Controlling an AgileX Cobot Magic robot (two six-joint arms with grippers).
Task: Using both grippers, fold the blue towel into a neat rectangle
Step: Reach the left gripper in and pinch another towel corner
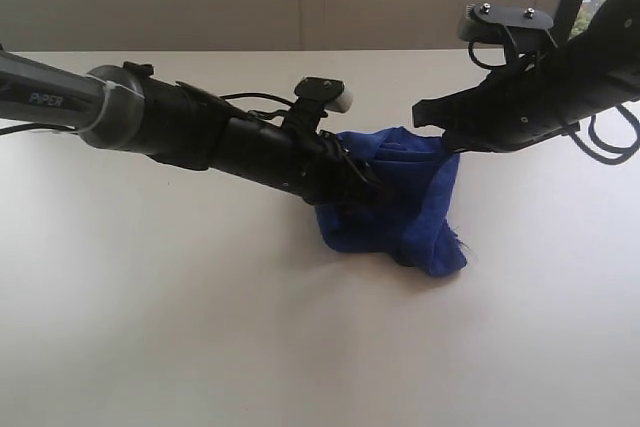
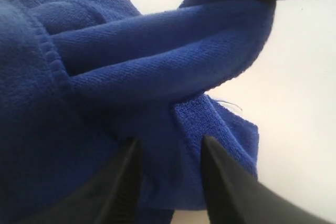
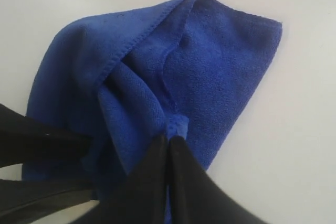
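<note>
Right fingers [image 3: 149, 178] pinch blue towel [image 3: 220, 66] on white table [image 1: 200, 347].

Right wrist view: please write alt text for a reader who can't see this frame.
The right gripper, jaws shut together, pinches a fold of the crumpled blue towel, which is bunched up on a white table. The left gripper reaches in from one side, its jaws apart around another part of the cloth.
</note>
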